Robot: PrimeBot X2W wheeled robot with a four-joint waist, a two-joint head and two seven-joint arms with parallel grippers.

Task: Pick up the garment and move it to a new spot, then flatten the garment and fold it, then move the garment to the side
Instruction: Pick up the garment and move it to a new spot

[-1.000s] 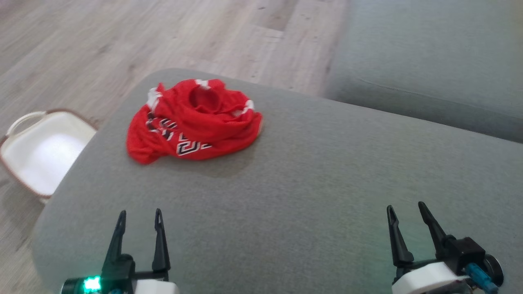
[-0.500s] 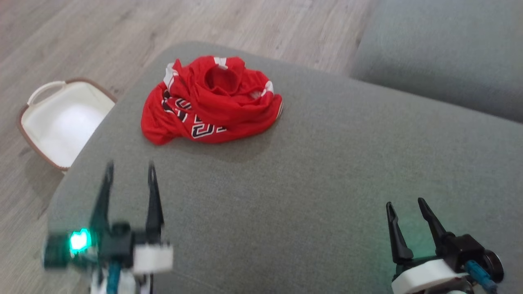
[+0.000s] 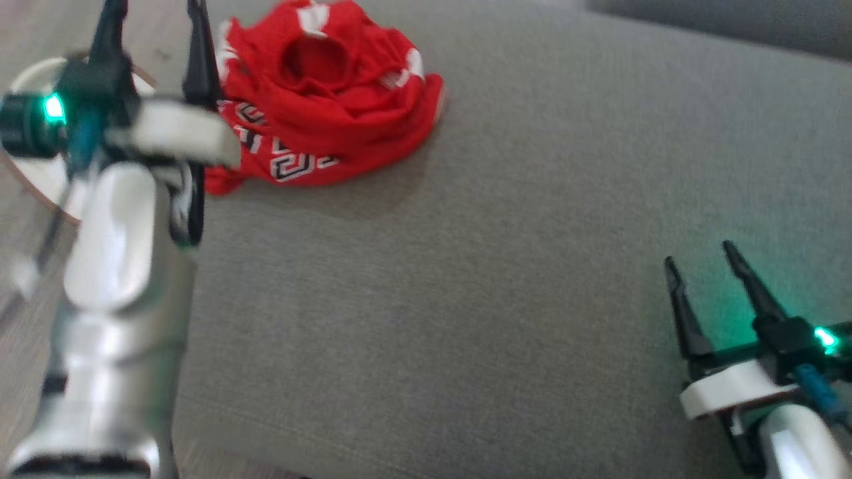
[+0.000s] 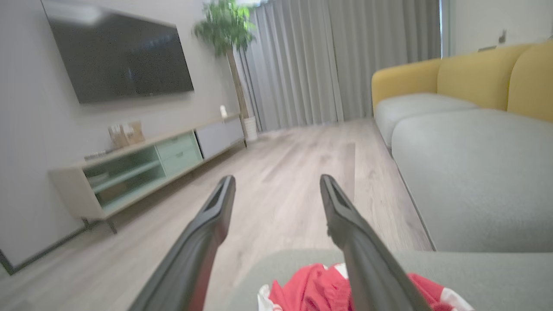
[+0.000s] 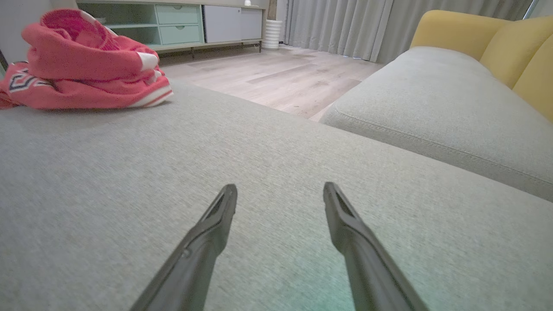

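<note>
One red garment (image 3: 333, 100) with white trim and a black-and-white key pattern lies crumpled in a heap at the upper left of the head view. It rests on a grey seat cushion (image 3: 499, 266), near that cushion's far left corner. In the right wrist view the same heap (image 5: 82, 73) sits at the upper left. In the left wrist view a part of it (image 4: 311, 289) shows at the bottom centre, below the fingers.

There are two hands, each with two dark fingers, and both stand open with nothing between the fingers. The left hand (image 3: 153, 13) is at the upper left of the head view, blurred, just beside the garment's left edge. I cannot tell whether it touches the cloth. Its own camera shows the two fingers (image 4: 276, 179) spread wide. The right hand (image 3: 697, 253) is at the lower right of the head view, well apart from the garment, over bare cushion. Its fingers (image 5: 280, 185) are likewise parted.

One white tub with a brown rim (image 3: 36, 176) shows at the left edge, partly behind the left arm.

The left wrist view counts three grey cushions and three yellow padded sections (image 4: 475, 73) on the right. On the left are one wall television (image 4: 121, 56), one potted plant (image 4: 224, 30) and one low cabinet (image 4: 142, 168).
</note>
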